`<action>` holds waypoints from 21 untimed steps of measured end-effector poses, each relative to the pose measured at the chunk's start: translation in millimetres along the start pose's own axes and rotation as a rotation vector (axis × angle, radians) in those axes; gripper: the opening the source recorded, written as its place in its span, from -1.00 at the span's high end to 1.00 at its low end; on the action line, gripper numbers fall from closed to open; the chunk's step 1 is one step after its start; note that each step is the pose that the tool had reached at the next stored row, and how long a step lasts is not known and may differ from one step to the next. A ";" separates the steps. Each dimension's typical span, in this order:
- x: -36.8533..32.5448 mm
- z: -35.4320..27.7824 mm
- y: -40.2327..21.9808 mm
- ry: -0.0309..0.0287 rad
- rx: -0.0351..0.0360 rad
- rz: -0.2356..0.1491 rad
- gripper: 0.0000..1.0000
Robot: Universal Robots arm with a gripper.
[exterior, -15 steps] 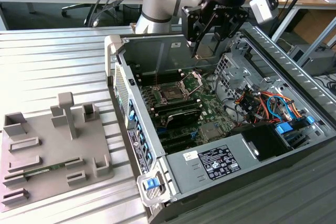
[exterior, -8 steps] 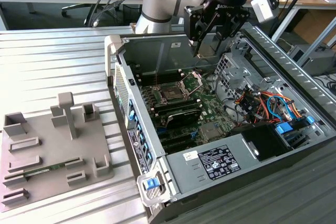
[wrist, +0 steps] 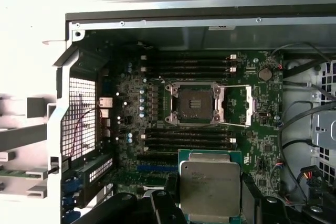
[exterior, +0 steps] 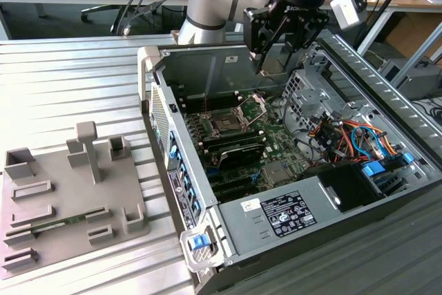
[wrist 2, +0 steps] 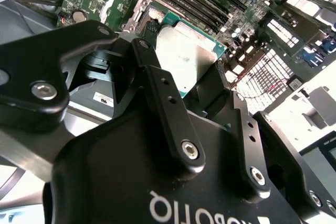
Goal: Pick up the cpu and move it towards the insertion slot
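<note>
One chip was all I carried: the tool point(exterior: 271, 60) pinched the cpu point(wrist: 210, 184) by opposite edges, fingers point(wrist 2: 157, 85) pressed on its sides, high above the open case point(exterior: 228, 233). In the first wrist view the slot point(wrist: 195, 104) lay ahead of the chip, its bracket point(wrist: 249, 106) swung open to one side, its dark square bare. I judged the move called for keeping the chip level and squared to that frame. Room looked fair above the board; the drive cage point(exterior: 304, 94) stood close beside the tool, and memory slots point(wrist: 189, 62) flanked the socket on both sides.
</note>
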State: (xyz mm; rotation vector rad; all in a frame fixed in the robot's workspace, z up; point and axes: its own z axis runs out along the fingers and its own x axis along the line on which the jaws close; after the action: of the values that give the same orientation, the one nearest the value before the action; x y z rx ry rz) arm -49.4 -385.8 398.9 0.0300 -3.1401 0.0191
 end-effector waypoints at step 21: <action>-27.4 8.6 6.7 0.0001 0.0035 0.000 -0.09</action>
State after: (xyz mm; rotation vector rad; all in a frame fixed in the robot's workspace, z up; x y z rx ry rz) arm -22.1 -378.7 390.1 0.0299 -3.1400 0.0246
